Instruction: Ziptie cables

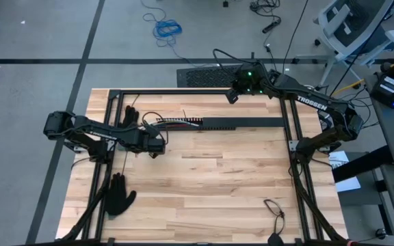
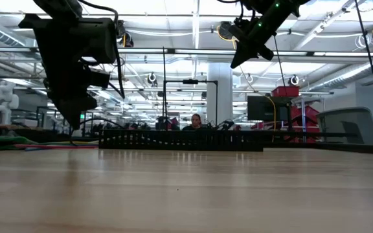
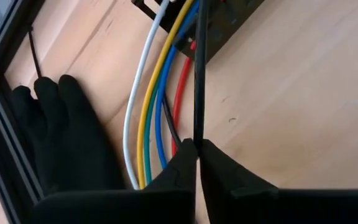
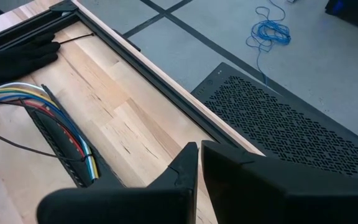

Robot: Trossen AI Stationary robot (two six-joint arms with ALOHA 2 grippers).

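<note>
Left wrist view centre: left gripper (image 3: 196, 152) clamps one ziptie (image 3: 199, 81) beside six cables (image 3: 151, 112) and one glove (image 3: 67, 137); right gripper (image 4: 199, 155) closed, empty.

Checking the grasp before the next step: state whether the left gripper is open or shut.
Shut. In the left wrist view the left gripper has its fingertips pinched on a thin black ziptie running over the cables.

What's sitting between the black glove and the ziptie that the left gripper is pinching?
In the left wrist view, the cables lie between the black glove and the ziptie held by the left gripper: white, yellow, green, blue, thin black and red, side by side on the table.
</note>
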